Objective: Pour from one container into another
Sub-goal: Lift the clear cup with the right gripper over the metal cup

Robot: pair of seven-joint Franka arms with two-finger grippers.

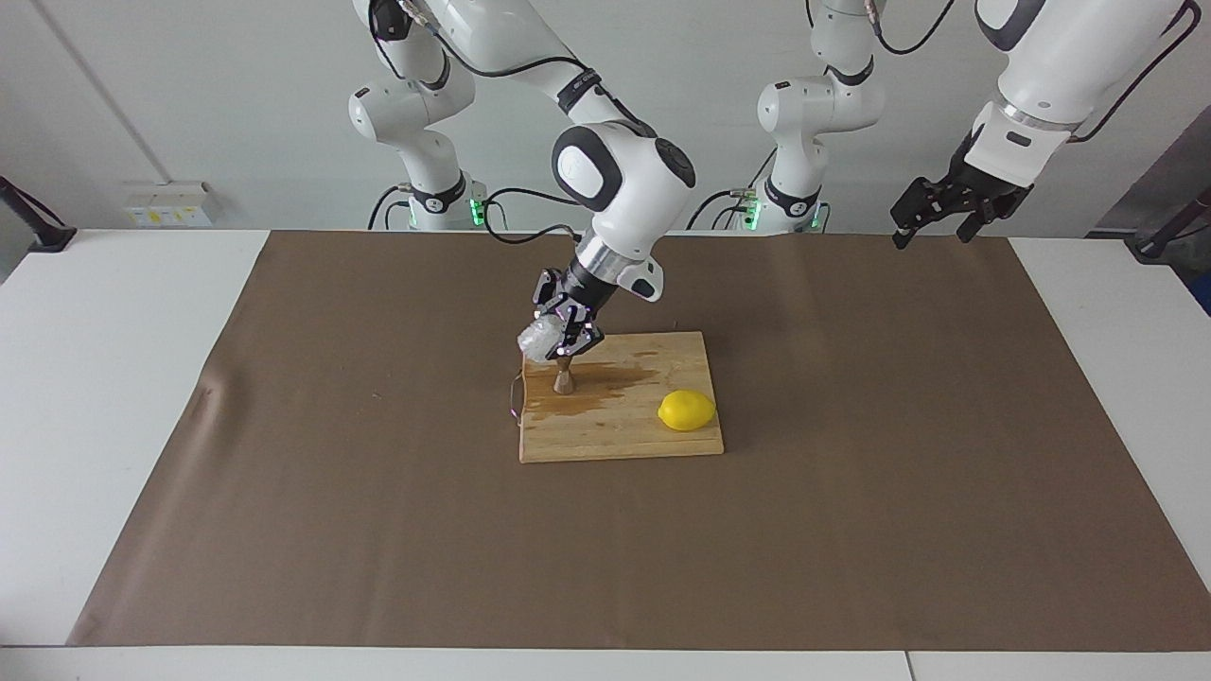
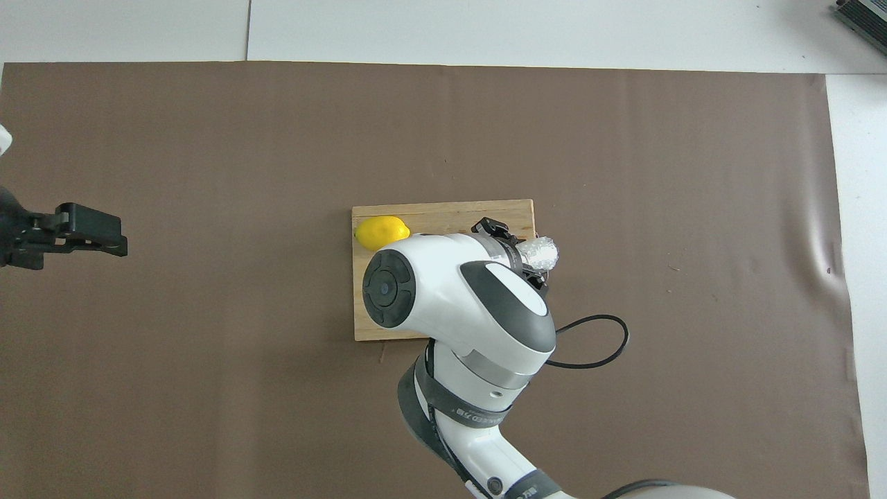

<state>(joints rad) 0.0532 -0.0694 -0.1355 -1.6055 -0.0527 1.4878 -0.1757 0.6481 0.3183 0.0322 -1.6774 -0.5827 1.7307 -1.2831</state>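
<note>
Glass cup hangs tilted over the jigger, grasped by the right tool; left tool waits released.

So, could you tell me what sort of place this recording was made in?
Most likely a robotics lab set up as a mock kitchen or bar: a brown mat covers the table, where a wooden cutting board carries a lemon and steel jigger.
</note>
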